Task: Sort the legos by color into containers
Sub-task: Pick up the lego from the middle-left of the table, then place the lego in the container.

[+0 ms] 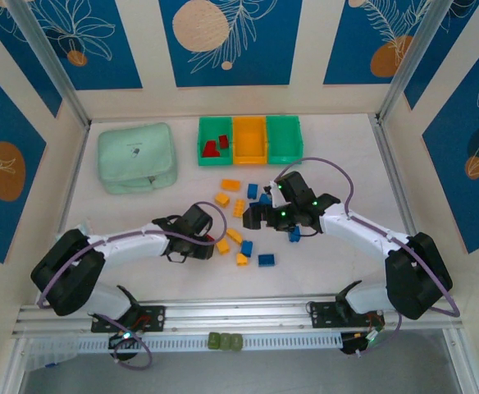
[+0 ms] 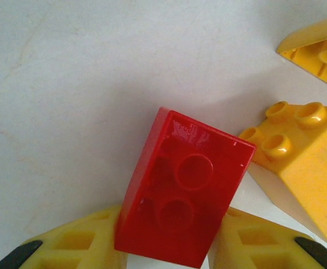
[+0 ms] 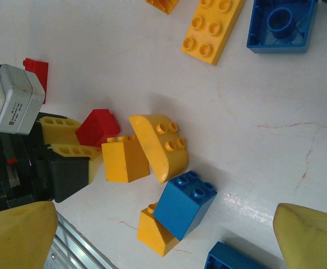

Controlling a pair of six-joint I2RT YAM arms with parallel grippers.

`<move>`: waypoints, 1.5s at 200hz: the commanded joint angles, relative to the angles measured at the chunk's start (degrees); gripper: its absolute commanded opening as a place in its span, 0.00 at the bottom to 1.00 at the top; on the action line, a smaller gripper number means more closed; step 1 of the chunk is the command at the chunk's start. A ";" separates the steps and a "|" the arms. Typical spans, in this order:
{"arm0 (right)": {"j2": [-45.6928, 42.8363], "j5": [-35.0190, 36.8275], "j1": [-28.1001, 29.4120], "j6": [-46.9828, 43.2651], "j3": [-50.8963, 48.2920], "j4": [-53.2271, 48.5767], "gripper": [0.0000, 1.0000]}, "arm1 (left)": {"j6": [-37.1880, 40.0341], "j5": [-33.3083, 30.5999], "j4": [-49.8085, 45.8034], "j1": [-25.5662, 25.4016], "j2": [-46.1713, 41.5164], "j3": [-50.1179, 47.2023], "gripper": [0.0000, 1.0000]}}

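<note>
A red lego (image 2: 186,185) lies studs-down on the white table between the yellow fingers of my left gripper (image 2: 172,246), which press on both its sides. The right wrist view shows that red lego (image 3: 99,126) and those fingers (image 3: 57,140) too. My right gripper (image 3: 169,235) hangs open above a blue lego (image 3: 185,203) that leans on a yellow wedge lego (image 3: 155,232). The containers stand at the back: a green bin (image 1: 204,135) with two red legos (image 1: 211,149), an orange bin (image 1: 250,138) and another green bin (image 1: 284,138). Both my left gripper (image 1: 216,240) and my right gripper (image 1: 254,217) are over the loose pile.
A yellow lego (image 2: 303,162) sits just right of the held red one, another (image 2: 320,47) beyond it. Several yellow and blue legos (image 1: 230,185) lie scattered between the arms and the bins. A pale mint-green lidded box (image 1: 137,156) stands at the back left.
</note>
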 commanded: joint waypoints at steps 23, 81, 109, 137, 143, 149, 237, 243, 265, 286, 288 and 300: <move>-0.47 -2.17 -1.07 -0.90 2.97 -0.16 0.99 | 0.12 -3.41 -3.13 -0.51 -3.19 2.15 0.37; -0.17 -3.32 -5.69 -2.62 6.81 0.21 0.99 | 1.44 -9.95 -10.55 2.86 -0.34 17.61 0.35; 0.06 -2.79 -8.25 -3.13 8.47 0.93 0.99 | 3.42 -12.00 -12.39 6.70 9.10 30.48 0.35; 0.72 -0.47 -10.35 -3.68 10.30 -0.13 0.99 | 7.08 -12.21 -9.10 10.57 18.81 42.06 0.35; 0.80 -0.96 -10.90 -3.52 10.47 0.07 0.99 | 7.64 -11.90 -8.79 11.52 21.28 44.78 0.35; 0.88 -1.36 -11.42 -3.50 10.56 0.34 0.99 | 7.86 -11.87 -9.21 12.57 23.80 48.36 0.34; 1.50 -1.75 -13.41 -4.38 13.35 -0.90 0.99 | 10.23 -13.18 -22.04 19.17 58.62 98.09 0.43; 1.28 -1.81 -13.37 -4.34 13.55 -0.91 0.99 | 10.70 -12.30 -21.56 19.17 58.80 98.42 0.47; 1.21 -2.34 -13.35 -4.38 14.66 -0.83 0.99 | 11.87 -11.09 -21.17 19.18 57.25 98.21 0.51; 1.44 -2.80 -12.76 -4.45 15.64 -1.17 0.99 | 12.11 -9.23 -22.01 19.18 53.05 95.19 0.51; 1.48 -2.81 -12.67 -4.46 15.70 -1.24 0.99 | 12.11 -8.78 -21.90 19.18 52.40 94.51 0.51; 1.60 -2.89 -11.77 -4.99 16.01 -1.52 0.99 | 11.79 -6.14 -21.14 19.11 47.87 89.51 0.51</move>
